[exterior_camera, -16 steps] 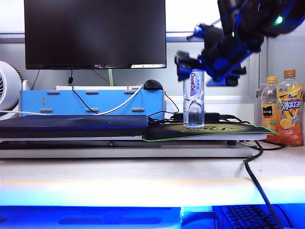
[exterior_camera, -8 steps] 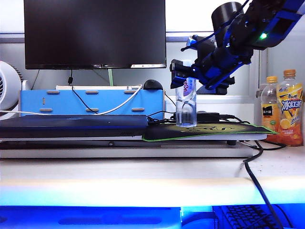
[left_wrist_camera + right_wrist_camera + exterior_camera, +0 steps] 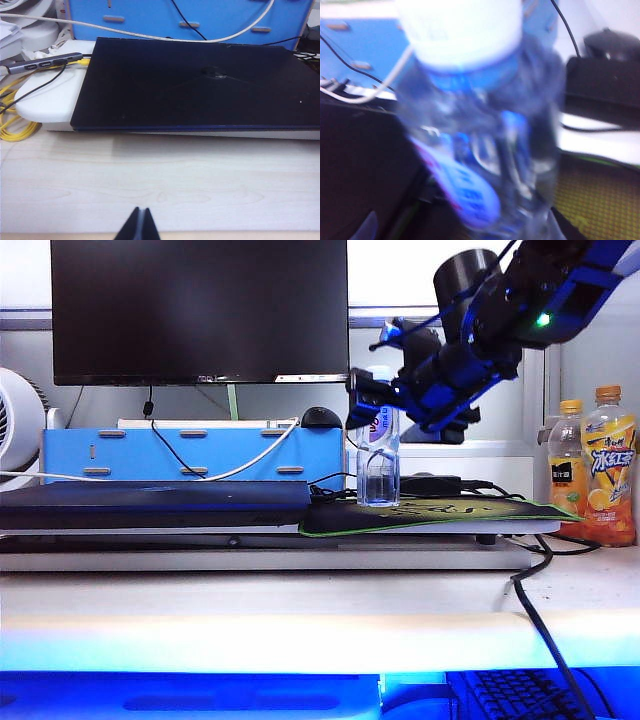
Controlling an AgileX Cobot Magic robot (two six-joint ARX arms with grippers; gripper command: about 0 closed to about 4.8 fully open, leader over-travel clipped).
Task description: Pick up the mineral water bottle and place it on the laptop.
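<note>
The right end effector (image 3: 372, 400), jaws spread wide, is around the upright mineral water bottle (image 3: 378, 462), cap uppermost; the left end effector (image 3: 138, 226) is closed, empty.

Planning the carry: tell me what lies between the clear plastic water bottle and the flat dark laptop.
In the exterior view, only the green-edged black mouse pad lies between the water bottle, within the open jaws of the right gripper, and the laptop.

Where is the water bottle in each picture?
Exterior view: the water bottle is right of middle, over the mouse pad, its top between the open jaws of the right gripper.
Left wrist view: not in it; the shut left gripper hangs above the desk.
Right wrist view: it fills the middle.
Shared landmark: the laptop.
</note>
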